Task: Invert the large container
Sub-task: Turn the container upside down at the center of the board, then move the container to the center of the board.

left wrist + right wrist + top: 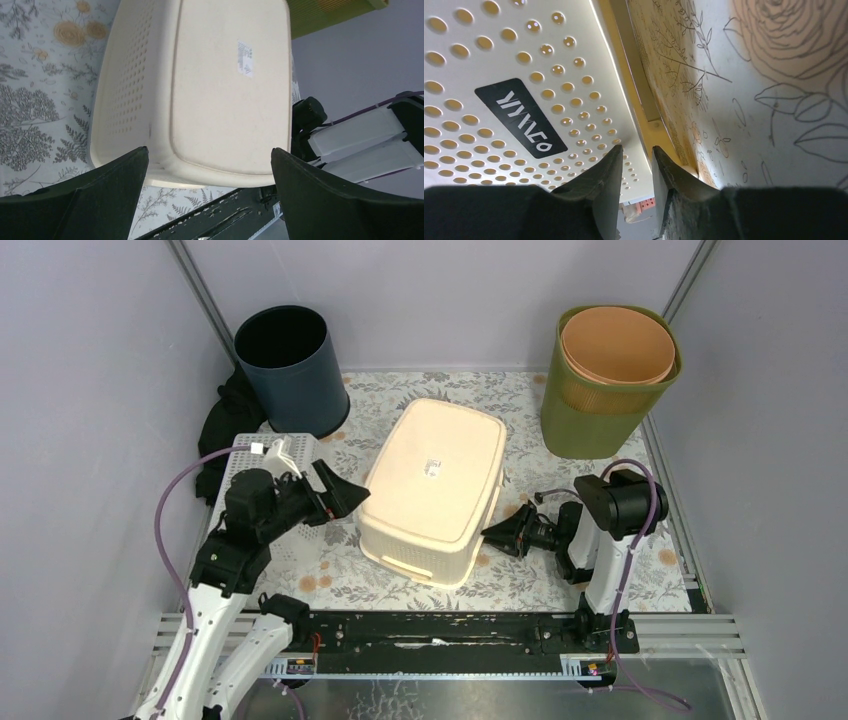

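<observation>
The large cream container (435, 485) lies bottom up in the middle of the floral table, its perforated walls sloping down to the rim. My left gripper (345, 502) is open and empty at its left side; in the left wrist view (210, 152) the wide-apart fingers frame the container's base (225, 85) without touching it. My right gripper (490, 533) sits low at the container's right near side. In the right wrist view (636, 149) its jaws stand a narrow gap apart with nothing between them, just short of the perforated wall (499, 60) and rim.
A dark blue bin (290, 365) stands at the back left with black cloth (225, 425) beside it. A green bin (605, 410) holding an orange bin (617, 345) stands at the back right. A white perforated piece (285, 452) lies under my left arm. A black rail (450, 630) runs along the near edge.
</observation>
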### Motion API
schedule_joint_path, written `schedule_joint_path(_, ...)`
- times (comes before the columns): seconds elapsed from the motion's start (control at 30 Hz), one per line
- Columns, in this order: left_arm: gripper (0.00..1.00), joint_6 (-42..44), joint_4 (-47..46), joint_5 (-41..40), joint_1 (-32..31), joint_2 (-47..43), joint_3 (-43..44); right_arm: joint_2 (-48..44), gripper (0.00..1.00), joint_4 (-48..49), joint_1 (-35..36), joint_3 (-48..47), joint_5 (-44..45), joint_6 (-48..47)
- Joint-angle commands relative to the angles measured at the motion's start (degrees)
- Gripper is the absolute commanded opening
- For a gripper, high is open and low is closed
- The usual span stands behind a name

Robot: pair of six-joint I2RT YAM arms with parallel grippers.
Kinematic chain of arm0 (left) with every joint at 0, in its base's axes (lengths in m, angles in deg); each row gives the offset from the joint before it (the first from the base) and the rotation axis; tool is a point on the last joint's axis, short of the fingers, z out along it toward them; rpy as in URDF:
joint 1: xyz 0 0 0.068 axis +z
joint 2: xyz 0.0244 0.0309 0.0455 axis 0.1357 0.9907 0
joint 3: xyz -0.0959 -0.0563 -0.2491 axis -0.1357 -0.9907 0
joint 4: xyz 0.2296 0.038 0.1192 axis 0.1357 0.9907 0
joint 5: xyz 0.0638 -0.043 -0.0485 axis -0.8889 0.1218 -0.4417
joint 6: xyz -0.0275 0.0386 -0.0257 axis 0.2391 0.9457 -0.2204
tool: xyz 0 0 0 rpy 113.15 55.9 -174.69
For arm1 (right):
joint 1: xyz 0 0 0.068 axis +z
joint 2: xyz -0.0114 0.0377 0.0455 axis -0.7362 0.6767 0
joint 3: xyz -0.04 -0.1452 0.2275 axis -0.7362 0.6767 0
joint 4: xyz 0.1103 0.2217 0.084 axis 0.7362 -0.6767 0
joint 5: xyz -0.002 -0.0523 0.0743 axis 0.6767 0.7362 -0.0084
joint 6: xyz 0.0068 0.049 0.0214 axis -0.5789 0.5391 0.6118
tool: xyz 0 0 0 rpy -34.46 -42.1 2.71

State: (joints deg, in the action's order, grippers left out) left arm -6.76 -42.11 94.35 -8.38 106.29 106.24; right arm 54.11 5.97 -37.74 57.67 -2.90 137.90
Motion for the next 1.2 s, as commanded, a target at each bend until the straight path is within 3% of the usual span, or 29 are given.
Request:
schedule_joint_path(0.0, 1.0, -1.29, -3.76, 2.39, -0.24, 1.19, -3.62, 1.5, 0.36, 4.13, -0.38, -1.4, -0.72, -0.83)
schedule_joint_path(0.6, 1.0, -3.65, -4.65, 6.12, -0.25, -1.47, -11.34, 4.66, 0.38, 6.19, -0.56, -3.17, -1.51, 0.24)
schedule_joint_path(0.83, 1.0, -5.28, -8.02, 7.38, -0.32, -0.02, -12.39, 4.34, 0.46, 6.03, -0.53, -3.6, -1.51, 0.59)
schedule_joint_path(1.17, 1.0, -5.22, -12.17, 5.8, -1.9, 5.27, -12.88, -0.6, 0.51, -3.5, -0.54, -5.7, -0.25, -3.21)
